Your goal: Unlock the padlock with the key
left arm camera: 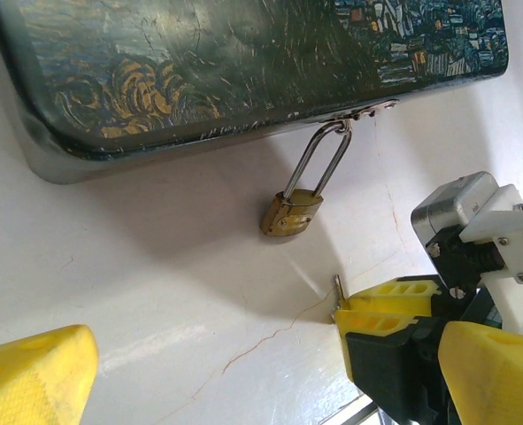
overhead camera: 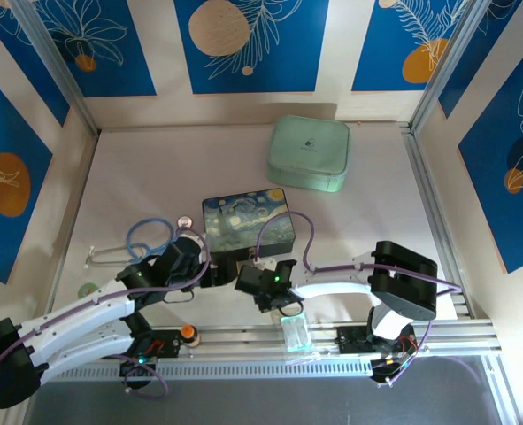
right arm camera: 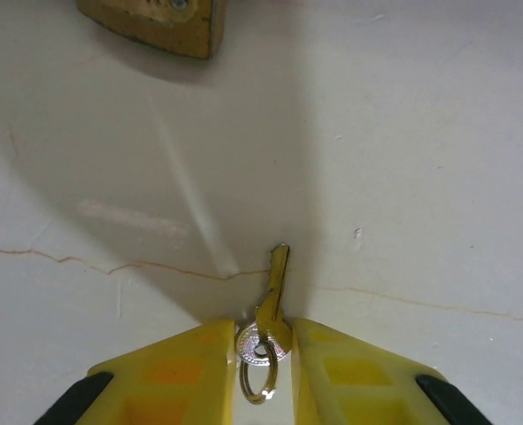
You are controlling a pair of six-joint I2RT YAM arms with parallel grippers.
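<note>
The small brass padlock (left arm camera: 292,212) hangs by its silvery shackle from the hasp of the starry-night tin (left arm camera: 243,62) and rests on the white table. Its lower edge shows at the top of the right wrist view as padlock (right arm camera: 155,22). My right gripper (right arm camera: 265,335) is shut on the head of the key (right arm camera: 277,288). The blade points toward the padlock with a stretch of table between them, and a small ring hangs between the fingers. From the left wrist the key tip (left arm camera: 338,287) pokes out of the right gripper (left arm camera: 387,308). My left gripper (left arm camera: 261,381) is open and holds nothing.
A mint-green case (overhead camera: 308,152) sits at the back of the table. A blue-tubed stethoscope (overhead camera: 146,235) lies to the left of the tin (overhead camera: 248,220). Both arms meet just in front of the tin, near the table's front rail (overhead camera: 332,341).
</note>
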